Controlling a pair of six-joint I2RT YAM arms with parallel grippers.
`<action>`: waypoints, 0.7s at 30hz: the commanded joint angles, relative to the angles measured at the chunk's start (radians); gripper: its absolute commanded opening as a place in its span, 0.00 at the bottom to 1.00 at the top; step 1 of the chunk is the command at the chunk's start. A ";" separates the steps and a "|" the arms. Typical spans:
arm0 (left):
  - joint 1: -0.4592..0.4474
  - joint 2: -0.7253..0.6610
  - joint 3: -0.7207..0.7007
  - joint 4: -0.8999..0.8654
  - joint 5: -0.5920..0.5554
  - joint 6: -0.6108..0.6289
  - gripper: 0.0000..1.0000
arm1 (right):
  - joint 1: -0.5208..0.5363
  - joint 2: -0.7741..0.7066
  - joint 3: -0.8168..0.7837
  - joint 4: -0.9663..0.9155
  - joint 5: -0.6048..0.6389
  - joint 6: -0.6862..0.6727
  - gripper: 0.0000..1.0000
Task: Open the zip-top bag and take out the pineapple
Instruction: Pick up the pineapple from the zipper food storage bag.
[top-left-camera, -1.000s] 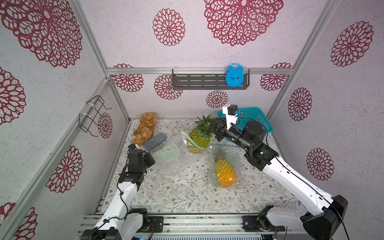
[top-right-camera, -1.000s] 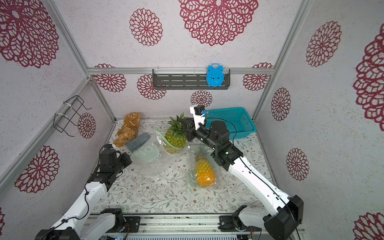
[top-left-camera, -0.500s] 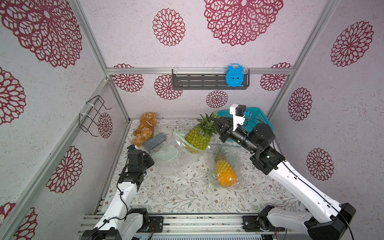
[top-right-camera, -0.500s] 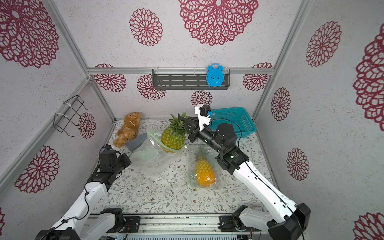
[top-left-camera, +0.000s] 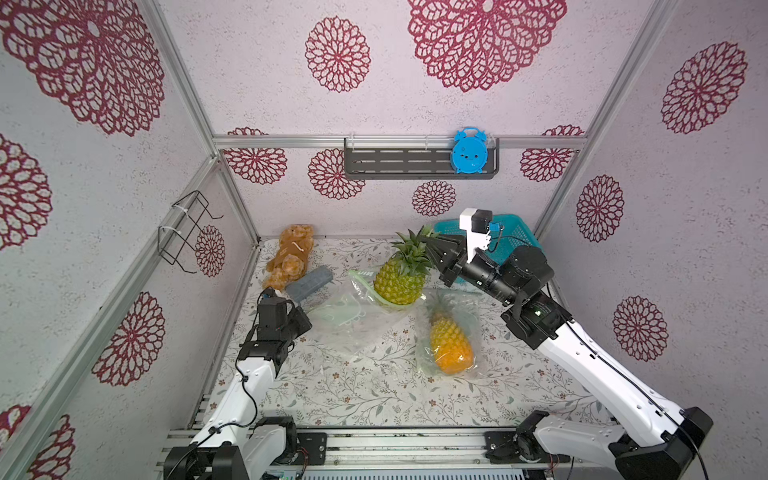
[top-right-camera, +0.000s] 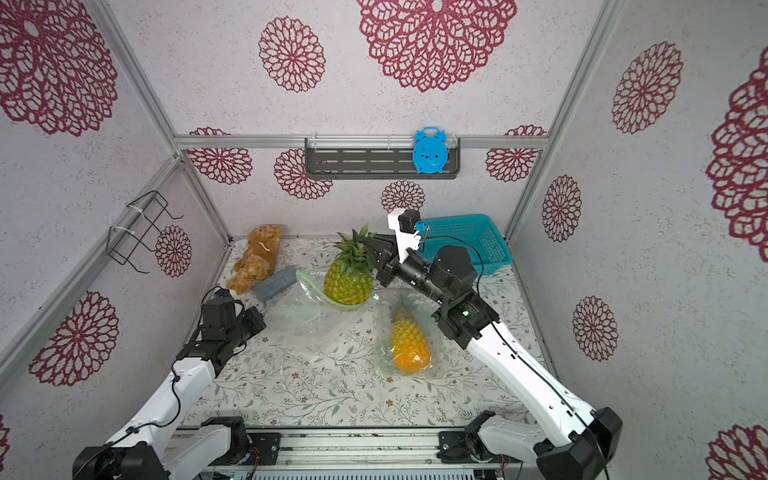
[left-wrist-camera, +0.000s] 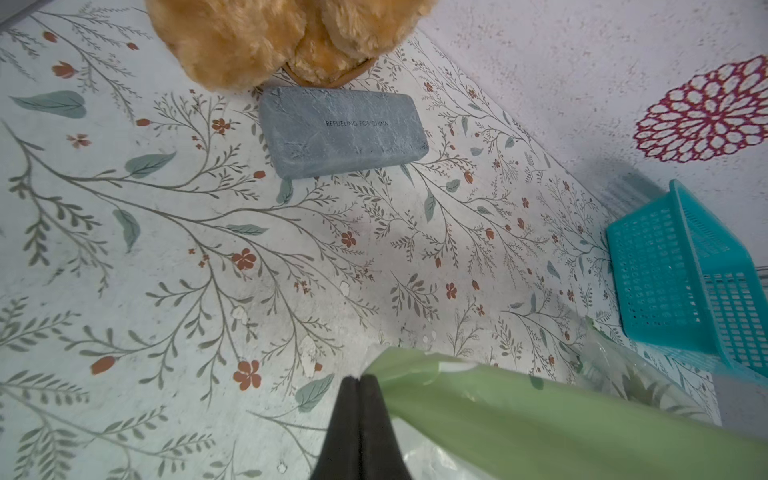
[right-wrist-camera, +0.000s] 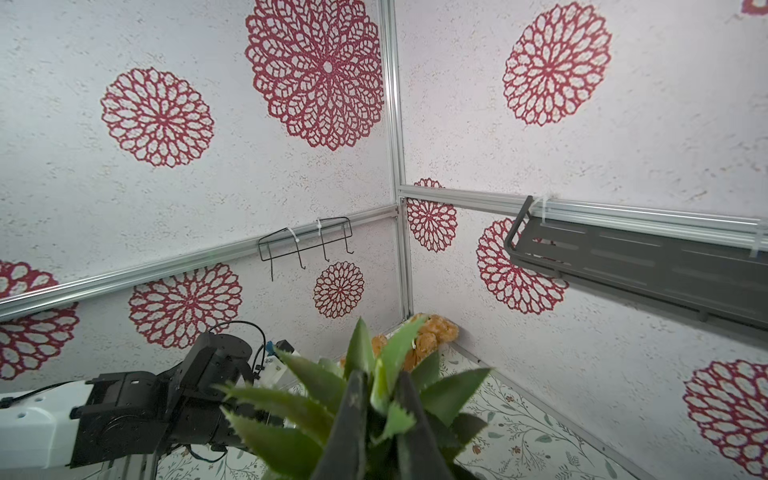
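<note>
While the left gripper (left-wrist-camera: 359, 386), shut on the green rim of the zip-top bag (top-left-camera: 353, 328), anchors it against the pull, the right gripper (right-wrist-camera: 380, 376) pinches the pineapple (top-left-camera: 399, 282) by its crown, its base inside the bag's mouth.

pineapple (top-left-camera: 399, 284) base in zip-top bag (top-left-camera: 353, 326) mouth | bagged pineapple (top-left-camera: 451, 347) right | basket (top-left-camera: 517, 232) behind

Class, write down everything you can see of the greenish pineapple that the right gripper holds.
The pineapple has a yellow-green, scaly skin and a spiky green crown. It stands roughly upright, the right gripper shut on its crown leaves. Its base sits in the open green-rimmed mouth of the zip-top bag.
</note>
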 joint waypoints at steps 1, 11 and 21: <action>0.012 0.022 0.042 -0.010 0.065 0.025 0.00 | -0.013 -0.004 0.088 0.166 -0.050 0.024 0.00; 0.009 0.094 0.075 -0.035 0.079 0.036 0.00 | -0.011 0.075 0.158 0.165 -0.137 0.050 0.00; 0.009 0.141 0.094 -0.056 0.085 0.060 0.00 | -0.011 0.053 0.158 0.206 -0.109 0.027 0.00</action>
